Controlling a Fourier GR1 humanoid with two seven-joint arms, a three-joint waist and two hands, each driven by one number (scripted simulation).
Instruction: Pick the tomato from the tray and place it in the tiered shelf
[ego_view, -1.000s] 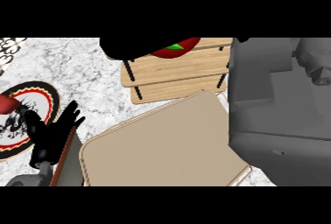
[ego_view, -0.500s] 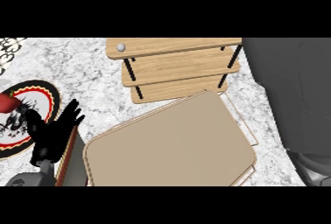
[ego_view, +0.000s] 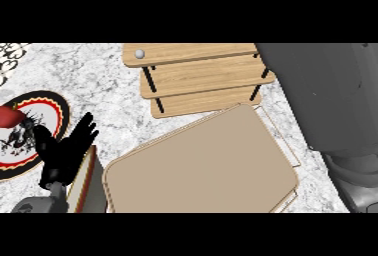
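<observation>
The wooden tiered shelf (ego_view: 199, 75) stands at the back middle, a small white ball at the left end of its top board. The tan tray (ego_view: 203, 165) lies in front of it with nothing on it. No tomato shows in this view. My left hand (ego_view: 65, 150) rests open at the lower left, fingers up, beside the tray's left edge. My right forearm (ego_view: 325, 95) runs down the right side, partly covering the shelf's right end. The right hand itself lies beyond the picture's edge.
A round patterned plate (ego_view: 37, 145) with a red and gold rim lies at the far left, and a red round thing (ego_view: 9, 116) sits on it. A red-edged thing is by the tray's left side. The counter is marbled white.
One second ago my right hand was shut on the tomato over the shelf's top board. Hand and tomato have since left view, and the right forearm now fills the right side.
</observation>
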